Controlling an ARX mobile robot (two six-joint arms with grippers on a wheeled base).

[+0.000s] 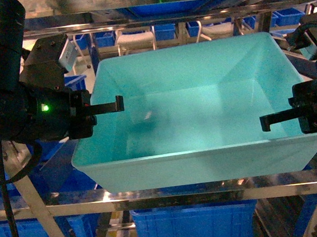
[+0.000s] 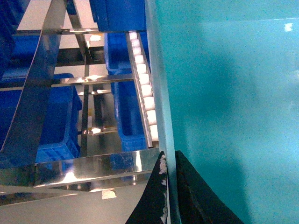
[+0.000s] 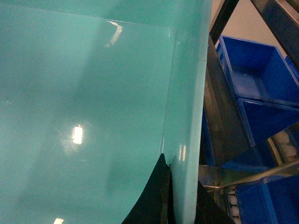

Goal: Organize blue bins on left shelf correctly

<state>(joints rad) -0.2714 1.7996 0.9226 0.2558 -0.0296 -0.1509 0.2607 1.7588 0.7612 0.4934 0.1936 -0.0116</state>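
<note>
The light turquoise blue bin (image 1: 197,108) fills the middle of the head view, hanging open side up in front of the left shelf (image 1: 185,198). My left gripper (image 1: 97,109) is shut on the bin's left wall, one finger inside and one outside. In the left wrist view, that gripper (image 2: 169,191) straddles the thin wall of the bin (image 2: 233,102). My right gripper (image 1: 295,115) is shut on the right wall in the same way. The right wrist view shows the gripper (image 3: 183,196) pinching the bin's rim (image 3: 187,116). The bin's inside is plain and bare.
Dark royal-blue bins (image 1: 193,223) sit on the tier below and further ones (image 1: 166,32) behind on the upper tier. A white roller rail (image 2: 145,93) runs beside the bin's left wall. More dark bins (image 3: 261,79) and steel uprights (image 3: 224,121) stand to its right.
</note>
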